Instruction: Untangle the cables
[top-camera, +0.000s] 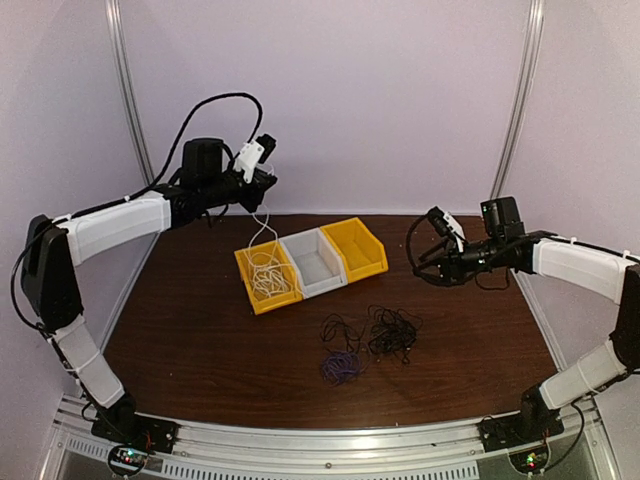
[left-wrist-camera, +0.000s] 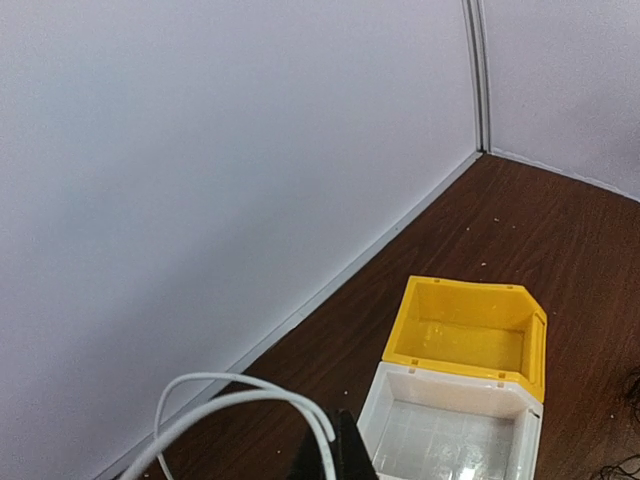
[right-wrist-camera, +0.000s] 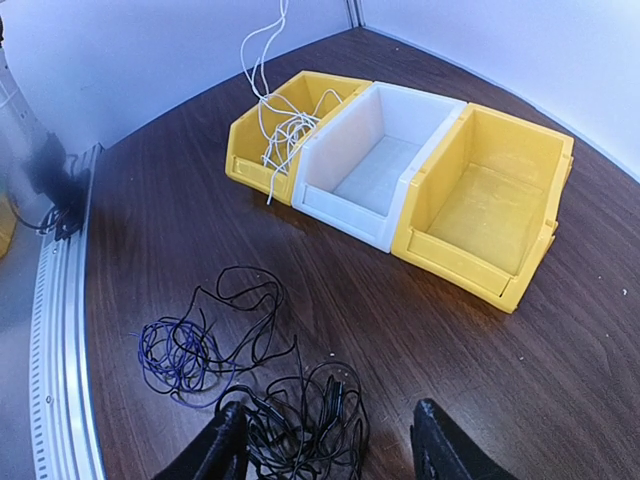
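The left gripper (top-camera: 262, 180), clamped on the white cable (top-camera: 265, 270), holds it high; the cord hangs below into the yellow bin (top-camera: 248, 262), where its coil could snag the rim and drag the bin; the right gripper (right-wrist-camera: 330, 440) hovers empty, jaws apart, above bare table beside the black tangle (right-wrist-camera: 300, 415); closing there would seize no strands.

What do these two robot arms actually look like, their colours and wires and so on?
Both are slim and jointed. The left arm and right arm have white covers between black joints, black bases, and thick black cables looping off them. The right arm's fingers are black.
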